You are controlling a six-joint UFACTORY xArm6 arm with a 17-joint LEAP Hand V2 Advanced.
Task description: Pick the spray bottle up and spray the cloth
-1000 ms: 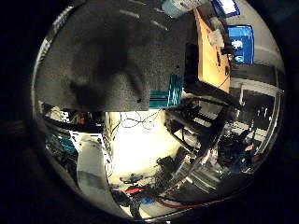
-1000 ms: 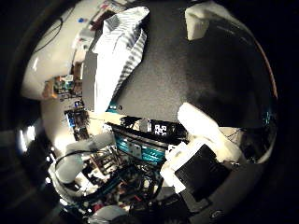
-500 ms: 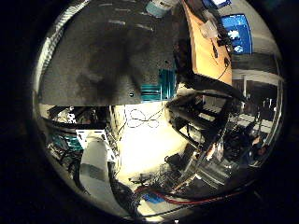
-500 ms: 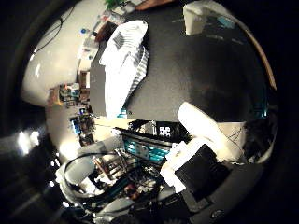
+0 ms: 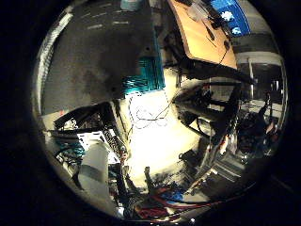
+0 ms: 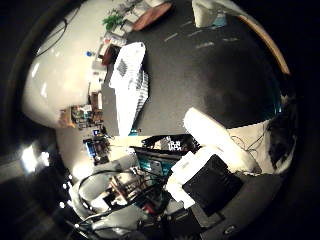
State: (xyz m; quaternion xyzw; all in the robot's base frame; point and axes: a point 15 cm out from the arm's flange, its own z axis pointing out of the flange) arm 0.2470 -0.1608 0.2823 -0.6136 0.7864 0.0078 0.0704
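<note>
A white and grey striped cloth (image 6: pixel 130 82) lies crumpled on the black table (image 6: pixel 205 75) near its edge, in the thumb side palm view. My right hand (image 6: pixel 218 145) hangs off the table's side, away from the cloth, with its white fingers relaxed and nothing between them. One fingertip (image 6: pixel 205 12) shows at that view's rim. In the little finger side palm view a small pale blue thing (image 5: pixel 132 5) stands at the far part of the table (image 5: pixel 89 56). It may be the spray bottle; I cannot tell.
A teal crate-like thing (image 5: pixel 146 75) sits at the table's edge. A wooden desk (image 5: pixel 202 33) with a screen (image 5: pixel 226 6) stands beyond. Below the table are a lit floor (image 5: pixel 160 137), racks and equipment (image 6: pixel 120 185).
Both views have shifted: the hand has drawn back from the table, so the cloth and table look smaller and more floor shows. The fingers have opened a little.
</note>
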